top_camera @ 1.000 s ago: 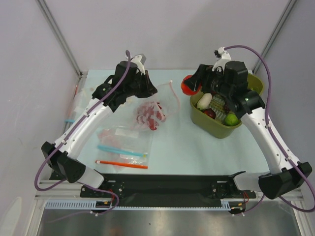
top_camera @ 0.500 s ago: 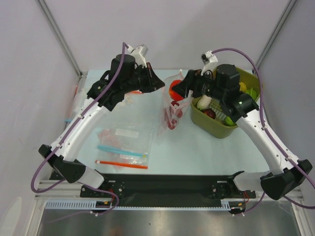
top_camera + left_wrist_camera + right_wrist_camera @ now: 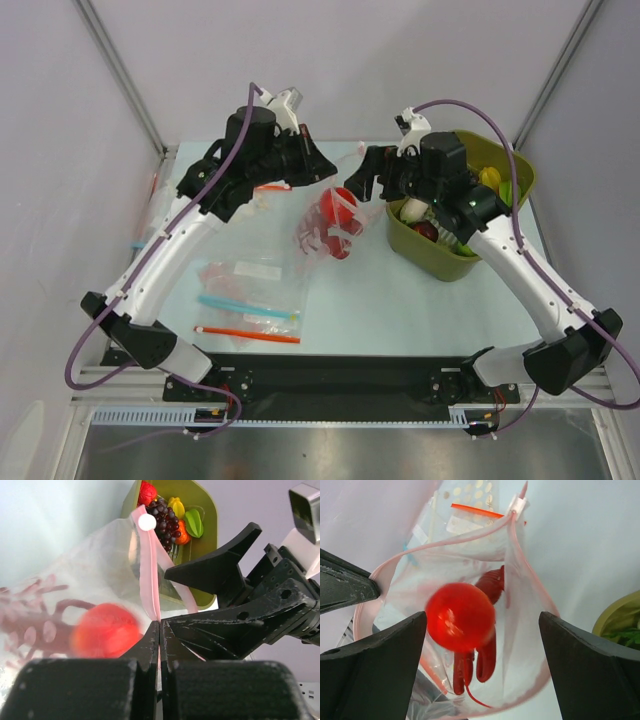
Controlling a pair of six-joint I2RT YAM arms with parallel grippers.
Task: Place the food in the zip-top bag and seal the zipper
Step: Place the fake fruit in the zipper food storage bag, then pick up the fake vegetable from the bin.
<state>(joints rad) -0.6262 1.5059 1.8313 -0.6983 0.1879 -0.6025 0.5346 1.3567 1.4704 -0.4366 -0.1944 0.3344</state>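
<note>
Flat spare bags (image 3: 250, 300) lie on the table (image 3: 380, 300) at left. Left gripper (image 3: 159, 630) is pinched fully closed on the zipper (image 3: 148, 570), holding the zip-top bag (image 3: 318, 238) up with its mouth open. Lobster (image 3: 486, 660) is inside the bag, low down. Tomato (image 3: 460, 616) is blurred, in the bag mouth above the lobster. Right gripper (image 3: 482, 616) hangs over the mouth with fingers spread wide, holding nothing, the tomato touching neither finger. Radish (image 3: 411, 210) sits in the green bin (image 3: 440, 262) at right with other toy foods.
</note>
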